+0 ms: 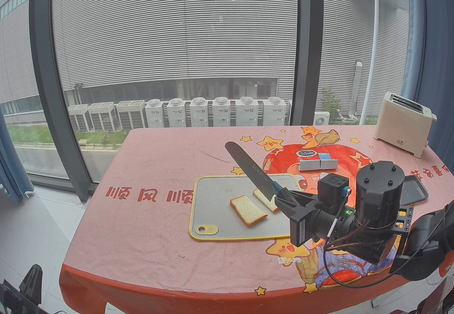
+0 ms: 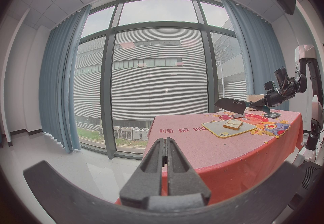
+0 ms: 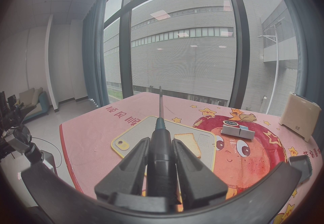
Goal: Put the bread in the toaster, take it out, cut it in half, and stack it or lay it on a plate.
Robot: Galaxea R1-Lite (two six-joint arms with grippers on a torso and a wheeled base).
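Beside a tall window, on a table point(image 1: 142, 234) draped in a pink printed cloth with stars and a cartoon face, two tan-crusted pieces of bread point(image 1: 248, 210) lie flat on a grey cutting board point(image 1: 213, 206). The board is a rounded rectangle with a yellow rim and a yellow corner tab pierced by a hole. The pieces sit close together on the half of the board nearer the right arm, pale crumb facing up.

The right gripper point(image 1: 289, 202) reaches in from the robot's right, low and nearly level, its black fingers clamped on the dark handle of a knife point(image 1: 250, 168). The long, smooth grey blade stands on edge, pointing away and to the left, held in the air above the board. From the left wrist view it clears the bread, which lies below the handle end of the blade, just ahead of the fingertips.

The left gripper point(image 2: 165, 157) hangs off the table's near left side, well apart from the board, its ribbed black fingers pressed together on nothing.

A boxy cream toaster point(image 1: 404, 123) with smooth sides stands at the far right corner. A dark tray point(image 1: 416, 189) lies flat behind the right wrist, and a small grey and blue block point(image 1: 318, 162) rests beyond the board.
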